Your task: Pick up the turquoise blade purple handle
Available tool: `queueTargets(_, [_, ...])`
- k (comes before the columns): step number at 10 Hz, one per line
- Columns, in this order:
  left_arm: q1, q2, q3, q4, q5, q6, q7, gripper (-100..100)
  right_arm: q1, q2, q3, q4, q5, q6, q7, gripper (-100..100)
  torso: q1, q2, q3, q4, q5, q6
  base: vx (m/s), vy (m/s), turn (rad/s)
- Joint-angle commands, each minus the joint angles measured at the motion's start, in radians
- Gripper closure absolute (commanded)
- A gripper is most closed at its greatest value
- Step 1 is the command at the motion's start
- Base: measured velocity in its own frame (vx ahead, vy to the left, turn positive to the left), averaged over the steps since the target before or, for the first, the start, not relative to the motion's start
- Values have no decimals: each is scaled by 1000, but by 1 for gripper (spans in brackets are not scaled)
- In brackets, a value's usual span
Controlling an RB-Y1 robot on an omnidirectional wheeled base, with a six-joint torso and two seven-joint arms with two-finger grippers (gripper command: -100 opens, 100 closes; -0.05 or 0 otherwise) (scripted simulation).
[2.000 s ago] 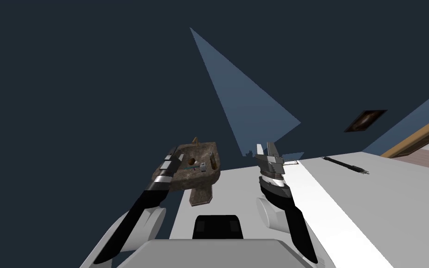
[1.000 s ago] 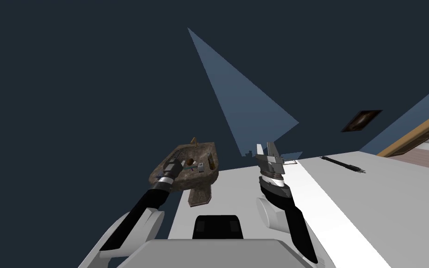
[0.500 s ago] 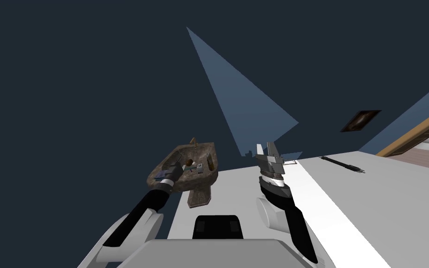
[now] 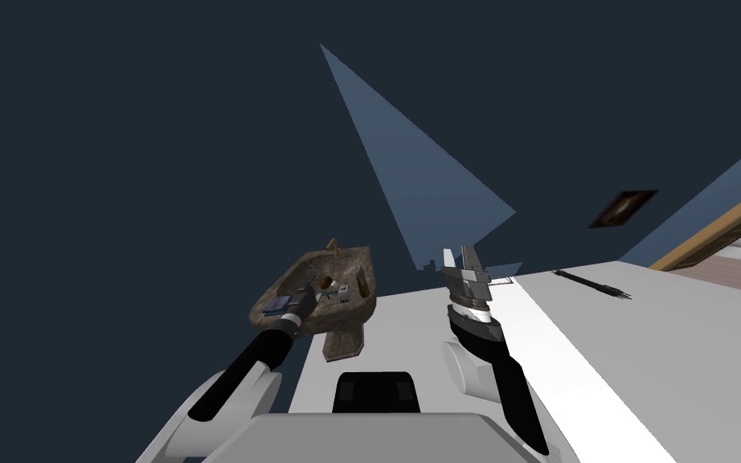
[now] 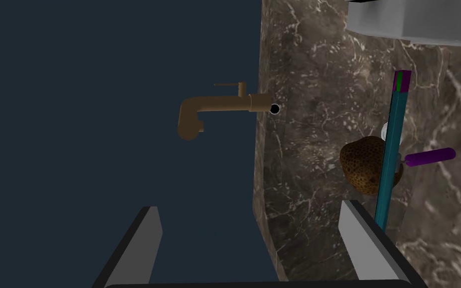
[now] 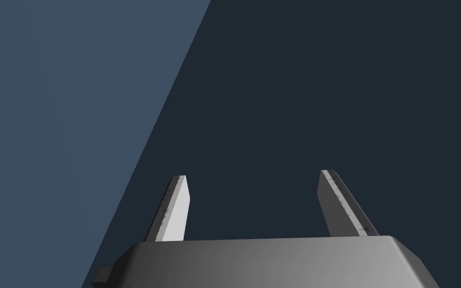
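My left claw [image 5: 252,235]: open over the marble sink's [image 5: 314,65] rim, ready to grasp. Turquoise-bladed, purple-handled tool [image 5: 395,130]: in the basin, crossing a brown sponge [image 5: 362,165]. My right claw [image 6: 252,205]: open, idle.

Bathroom in a home: brown marble pedestal sink [image 4: 337,320] with bronze faucet [image 5: 214,107] at my 11 o'clock; dark blue wall [image 4: 160,161].

Open room is left between the spread fingers [image 5: 147,240] of the left gripper [image 5: 249,206]. The turquoise blade [image 5: 392,150], just beside one finger, is crowded by a brown lump [image 5: 362,165] and a purple rod [image 5: 429,156]; the faucet [image 5: 209,107] is set well apart.
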Motion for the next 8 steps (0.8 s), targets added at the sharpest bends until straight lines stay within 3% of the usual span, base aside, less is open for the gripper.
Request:
queueTargets(1, [2, 1, -3, -9, 1, 36, 4, -100, 0, 0, 0, 0, 0, 0, 0, 0, 0, 0, 0, 0, 0, 0, 25, -3, -2])
queueTargets(3, [7, 6, -6, -11, 5, 75, 11, -100, 0, 0, 0, 0, 0, 0, 0, 0, 0, 0, 0, 0, 0, 0, 26, -3, -3])
queueTargets(7, [26, 23, -18, -20, 17, 205, 31, -100, 0, 0, 0, 0, 0, 0, 0, 0, 0, -1, -1, 0, 0, 0, 46, 3, -4])
queueTargets(8, [26, 23, -18, -20, 17, 212, 31, -100, 0, 0, 0, 0, 0, 0, 0, 0, 0, -2, -1, 0, 0, 0, 43, 5, -1])
